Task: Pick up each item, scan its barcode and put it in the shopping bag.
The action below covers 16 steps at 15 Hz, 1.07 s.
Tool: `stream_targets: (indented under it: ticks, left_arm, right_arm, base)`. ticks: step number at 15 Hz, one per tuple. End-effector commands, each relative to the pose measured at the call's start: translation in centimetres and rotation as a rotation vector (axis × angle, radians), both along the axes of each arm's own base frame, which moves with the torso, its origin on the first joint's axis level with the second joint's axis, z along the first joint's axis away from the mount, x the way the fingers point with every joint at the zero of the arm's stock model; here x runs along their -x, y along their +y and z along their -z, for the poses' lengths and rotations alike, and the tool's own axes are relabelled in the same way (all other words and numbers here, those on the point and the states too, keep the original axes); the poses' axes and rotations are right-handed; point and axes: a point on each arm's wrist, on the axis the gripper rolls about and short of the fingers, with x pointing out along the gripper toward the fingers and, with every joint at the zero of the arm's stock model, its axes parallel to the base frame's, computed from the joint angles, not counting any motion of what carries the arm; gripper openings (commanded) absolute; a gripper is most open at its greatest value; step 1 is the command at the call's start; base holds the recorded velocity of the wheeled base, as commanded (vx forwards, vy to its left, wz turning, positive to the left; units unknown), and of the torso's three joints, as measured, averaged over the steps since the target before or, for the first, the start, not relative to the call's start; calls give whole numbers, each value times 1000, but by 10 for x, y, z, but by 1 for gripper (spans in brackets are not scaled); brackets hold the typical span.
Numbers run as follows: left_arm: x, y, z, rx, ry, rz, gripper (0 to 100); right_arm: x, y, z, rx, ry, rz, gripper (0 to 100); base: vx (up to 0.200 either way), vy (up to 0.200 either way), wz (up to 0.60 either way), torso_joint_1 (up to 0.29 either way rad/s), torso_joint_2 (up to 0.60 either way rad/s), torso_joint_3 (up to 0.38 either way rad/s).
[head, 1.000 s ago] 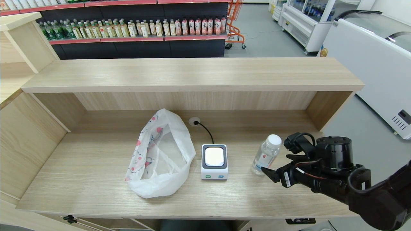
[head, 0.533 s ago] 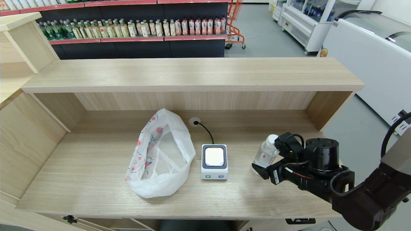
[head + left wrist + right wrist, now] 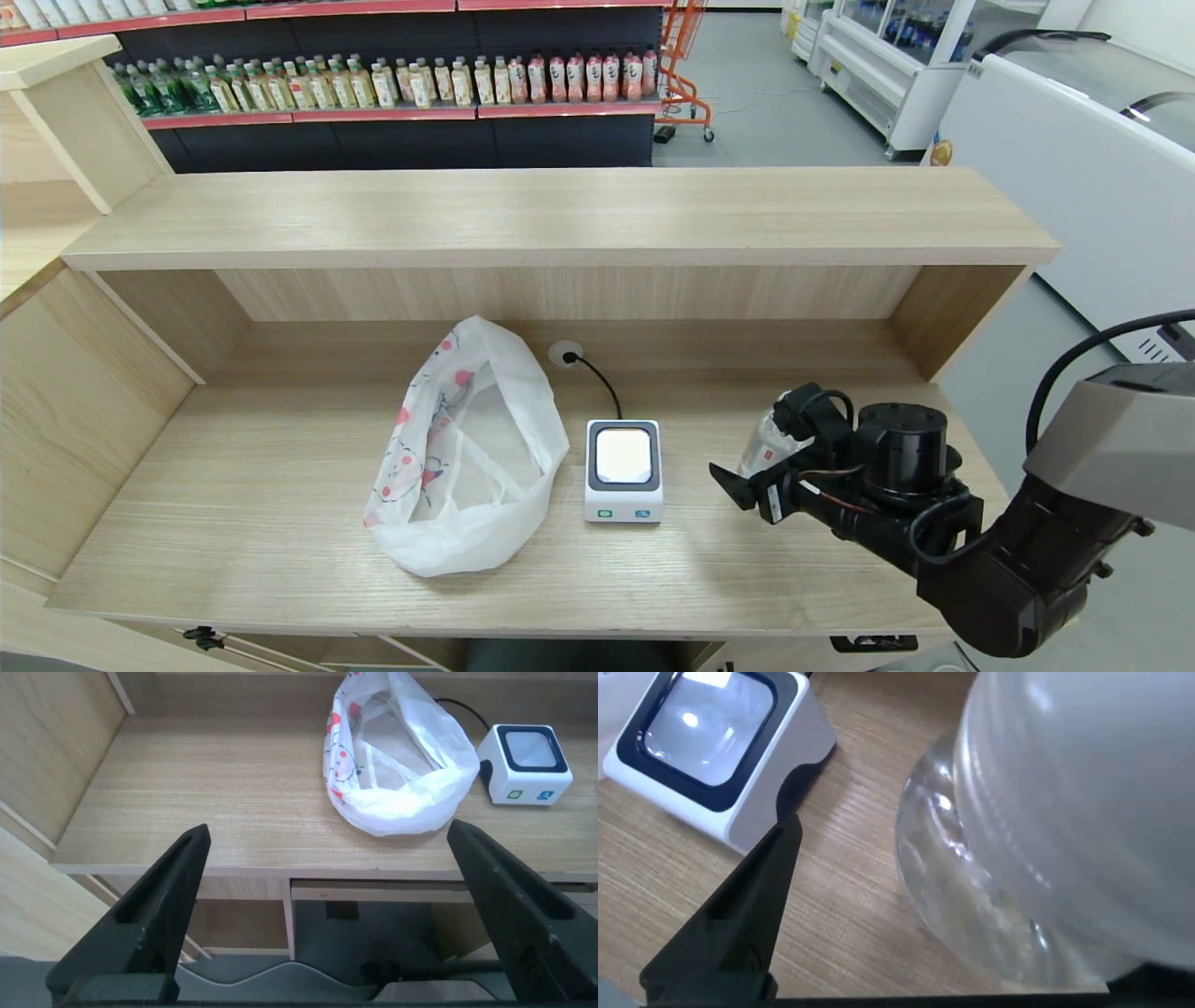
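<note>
Head view | right hand (image 3: 758,450) spread, straddling water bottle (image 3: 771,439) at 3 o'clock of barcode scanner (image 3: 624,467) | advice: centre grasp mid-body, close gently, lift upright.

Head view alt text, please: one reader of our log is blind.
The right gripper, open, brackets a clear water bottle standing on the wooden counter. To the bottle's left sit a barcode scanner and an open white shopping bag.

Glossy black right arm (image 3: 990,565), with cylindrical wrist housing (image 3: 901,446), grey boxy upper link (image 3: 1125,443) and looping black cable (image 3: 1074,357). A white label (image 3: 774,503) sits by its wedge-shaped jaws.
</note>
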Motion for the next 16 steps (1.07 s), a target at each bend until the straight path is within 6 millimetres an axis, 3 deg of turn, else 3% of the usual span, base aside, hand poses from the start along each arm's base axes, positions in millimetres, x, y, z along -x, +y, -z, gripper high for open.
stream_targets:
  ticks: [1, 9, 10, 16]
  left_arm:
    - [0, 0, 0, 0, 0, 0, 100]
    - [0, 0, 0, 0, 0, 0, 100]
    - [0, 0, 0, 0, 0, 0, 100]
    - [0, 0, 0, 0, 0, 0, 100]
  right_arm:
    - [-9, 5, 2, -10, -12, -12, 100]
    - [-21, 10, 2, -45, -48, -85, 100]
    - [-22, 9, 2, -45, -49, -81, 0]
    - [-19, 4, 3, -33, -30, -77, 0]
  base:
    - [0, 0, 0, 0, 0, 0]
    - [0, 0, 0, 0, 0, 0]
    - [0, 0, 0, 0, 0, 0]
    - [0, 0, 0, 0, 0, 0]
